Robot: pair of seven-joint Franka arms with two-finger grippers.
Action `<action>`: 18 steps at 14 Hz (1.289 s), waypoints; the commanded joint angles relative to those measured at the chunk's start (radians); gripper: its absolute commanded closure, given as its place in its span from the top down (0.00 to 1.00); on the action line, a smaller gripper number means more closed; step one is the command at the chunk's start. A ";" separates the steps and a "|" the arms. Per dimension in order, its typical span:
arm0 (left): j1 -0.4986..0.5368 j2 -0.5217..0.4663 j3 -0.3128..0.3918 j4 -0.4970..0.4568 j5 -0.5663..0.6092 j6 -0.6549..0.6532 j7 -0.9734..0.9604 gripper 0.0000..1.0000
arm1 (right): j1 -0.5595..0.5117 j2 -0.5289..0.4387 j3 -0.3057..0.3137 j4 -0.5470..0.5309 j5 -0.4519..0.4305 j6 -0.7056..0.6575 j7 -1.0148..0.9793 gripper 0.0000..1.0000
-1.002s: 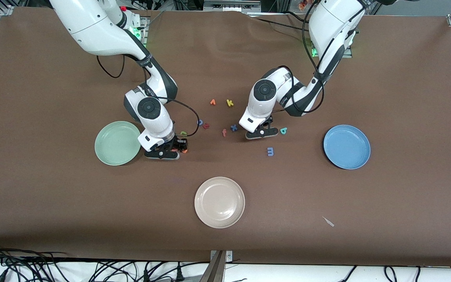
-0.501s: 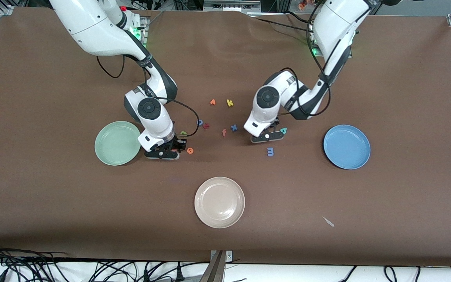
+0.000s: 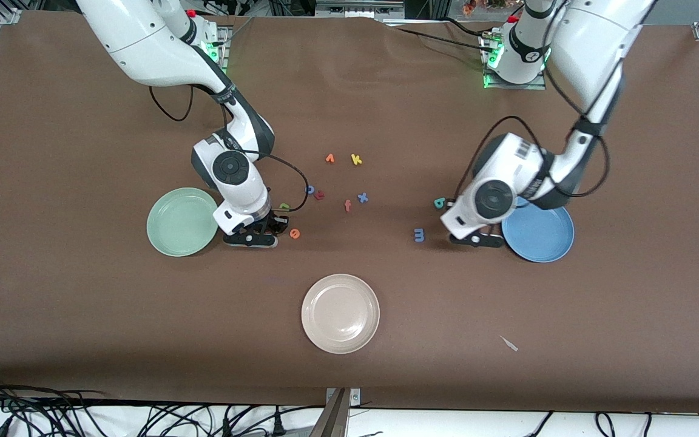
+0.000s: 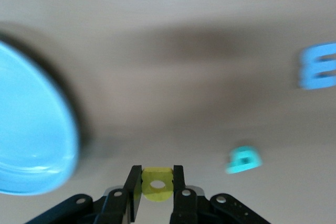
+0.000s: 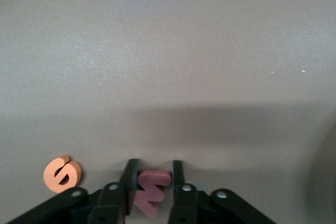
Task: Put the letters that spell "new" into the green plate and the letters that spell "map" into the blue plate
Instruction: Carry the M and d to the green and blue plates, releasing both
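The left end effector (image 4: 157,190) is pinching the yellow "a" (image 4: 157,184) just beside the blue plate (image 3: 539,229), at its nine o'clock edge. The right end effector (image 5: 151,192) is pinching the salmon-red "w" (image 5: 150,190) on the tabletop (image 3: 82,315), with the orange "e" (image 3: 294,233) beside it and the green plate (image 3: 181,221) nearby.

A beige plate (image 3: 340,313) sits on the brown table (image 3: 82,303), toward the edge nearest the front camera, about midway along it. Near the table's middle lie small foam letters: a yellow "k" (image 3: 356,159), an orange letter (image 3: 329,158) beside it, a blue "x" (image 3: 362,197), a salmon "f" (image 3: 347,206), and a blue "o" (image 3: 310,189).
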 commanded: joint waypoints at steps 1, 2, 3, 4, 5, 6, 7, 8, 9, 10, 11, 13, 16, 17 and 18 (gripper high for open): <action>0.096 -0.017 -0.013 -0.008 -0.010 -0.026 0.186 0.14 | 0.002 0.007 -0.001 -0.008 -0.018 0.017 0.020 0.21; 0.121 -0.015 -0.013 -0.008 -0.008 -0.026 0.234 0.14 | 0.002 0.008 -0.001 -0.008 -0.018 0.017 0.019 0.16; 0.142 -0.010 -0.010 -0.008 -0.007 -0.026 0.286 0.14 | 0.000 0.007 -0.001 -0.008 -0.018 0.016 0.019 0.13; 0.154 -0.006 -0.005 -0.008 -0.005 -0.023 0.326 0.15 | -0.001 0.005 -0.001 -0.008 -0.018 0.014 0.014 0.12; 0.167 0.009 -0.002 -0.010 0.022 -0.020 0.354 0.15 | -0.004 0.002 -0.001 -0.007 -0.018 0.013 0.005 0.12; 0.187 0.023 -0.005 -0.008 0.074 -0.016 0.368 0.15 | -0.006 -0.004 -0.003 -0.005 -0.018 0.011 -0.007 0.12; 0.199 0.039 -0.005 -0.008 0.105 -0.014 0.372 0.17 | -0.007 -0.014 -0.012 -0.004 -0.018 0.005 -0.018 0.12; 0.201 0.046 -0.005 -0.005 0.113 -0.012 0.394 0.36 | -0.007 -0.025 -0.019 -0.001 -0.018 -0.016 -0.038 0.12; 0.211 0.046 -0.003 0.010 0.111 -0.014 0.423 0.58 | -0.009 -0.037 -0.029 0.005 -0.015 -0.050 -0.065 0.12; 0.217 0.046 -0.005 0.033 0.101 -0.019 0.463 0.97 | -0.010 -0.051 -0.038 0.008 -0.009 -0.077 -0.096 0.12; 0.216 0.045 -0.008 0.053 0.082 -0.025 0.461 1.00 | -0.018 -0.062 -0.042 0.018 -0.003 -0.102 -0.125 0.12; 0.172 0.048 -0.013 0.075 0.004 -0.016 0.262 1.00 | -0.049 -0.082 -0.042 0.038 0.000 -0.168 -0.191 0.12; 0.087 0.108 -0.016 0.154 -0.054 0.004 0.074 1.00 | -0.105 -0.125 -0.042 0.050 0.002 -0.252 -0.338 0.12; 0.070 0.111 -0.016 0.156 -0.077 0.050 0.023 1.00 | -0.124 -0.139 -0.044 0.045 0.003 -0.266 -0.396 0.12; 0.041 0.112 -0.017 0.151 -0.094 0.111 -0.044 1.00 | -0.147 -0.159 -0.046 0.035 0.008 -0.280 -0.452 0.12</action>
